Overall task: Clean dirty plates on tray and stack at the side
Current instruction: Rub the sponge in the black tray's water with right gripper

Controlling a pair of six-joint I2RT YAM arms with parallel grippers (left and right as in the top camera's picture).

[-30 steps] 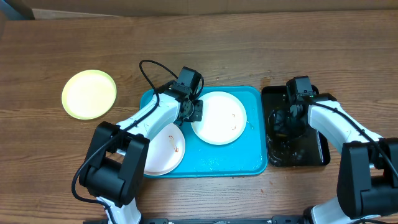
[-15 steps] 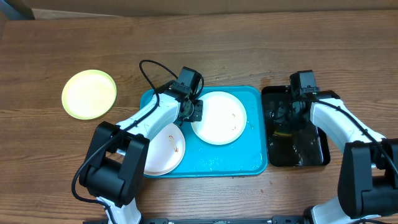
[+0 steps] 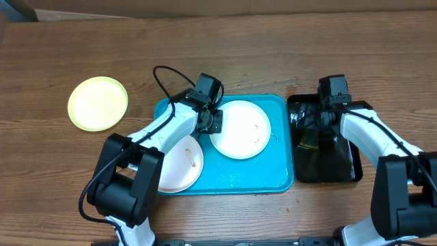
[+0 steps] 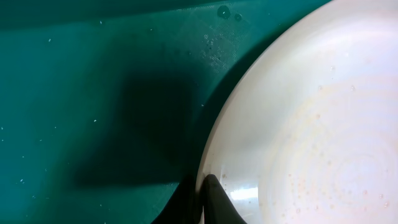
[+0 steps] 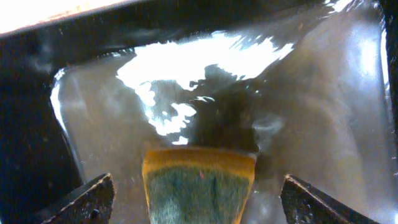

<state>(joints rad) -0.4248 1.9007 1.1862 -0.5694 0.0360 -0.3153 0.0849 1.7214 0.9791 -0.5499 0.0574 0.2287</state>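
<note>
Left gripper [image 4: 202,199] pinched shut on white plate [image 3: 240,130] rim, plate on tray [image 3: 273,174], 9 o'clock side. Right gripper [image 5: 199,202] wide open, holding nothing, straddling sponge [image 5: 199,180] in black tray [image 3: 348,171], 3 o'clock. Risks: thin rim pinch slips under scrubbing; wet sponge squirts out when jaws close.

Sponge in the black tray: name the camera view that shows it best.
The right wrist view. The sponge fills the lower middle, yellow edge and green face clear, between the sides of the open right claw. Overhead shows only a dim yellowish patch in the black tray. The left wrist view misses it.
</note>
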